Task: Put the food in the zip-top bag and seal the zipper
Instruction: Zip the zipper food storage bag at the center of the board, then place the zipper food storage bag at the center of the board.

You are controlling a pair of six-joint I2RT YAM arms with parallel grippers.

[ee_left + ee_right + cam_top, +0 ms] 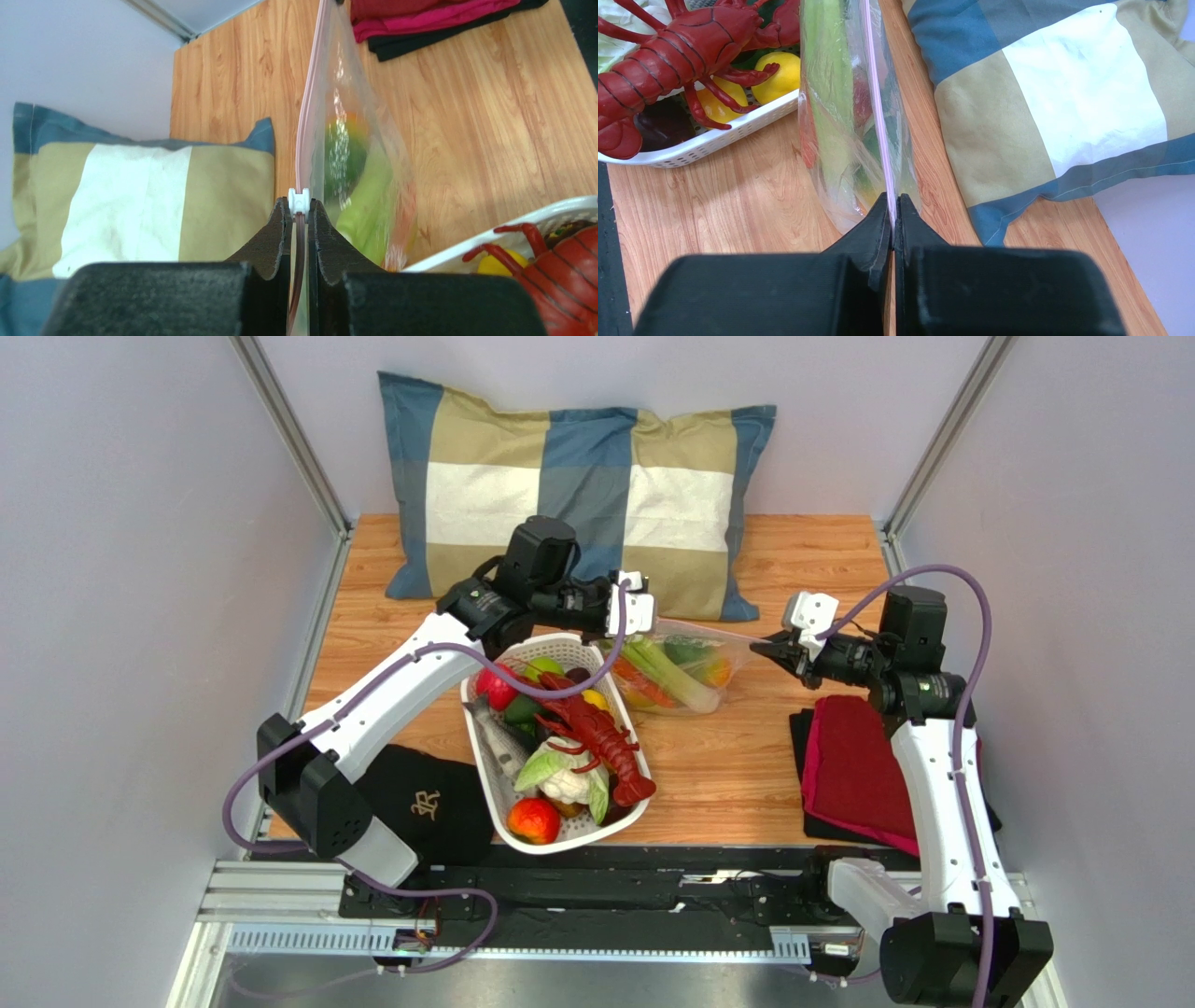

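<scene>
**Fig. Two-point hold on the bag mouth.** The left fingers [274, 238] are pressed together on the zipper [309, 91], at the end where a small white slider [300, 200] sits just past their tips. The right fingers [868, 234] pinch the same strip at its opposite end. The strip runs taut between the two holds, and the zip-top bag [690, 679] hangs from it over the table [730, 770], between the white basket [484, 742] and the pillow [575, 476]. Food [365, 203] lies in the bag's sagging belly: a green stalk and something orange, blurred by the film.

Handling, as a judgement: the film is thin, limp and slick, and the toy load looks light. The stiffer closure strip is therefore the only sound place to grip. The walls would crumple or slide out of a pinch.

Pose: the left arm reaches forward over the basket, its wrist turned toward the right arm. The right arm rises steeply from its base beside a red cloth [856, 756], its wrist bent toward the left arm. Each set of fingers points toward the other along the strip.
</scene>
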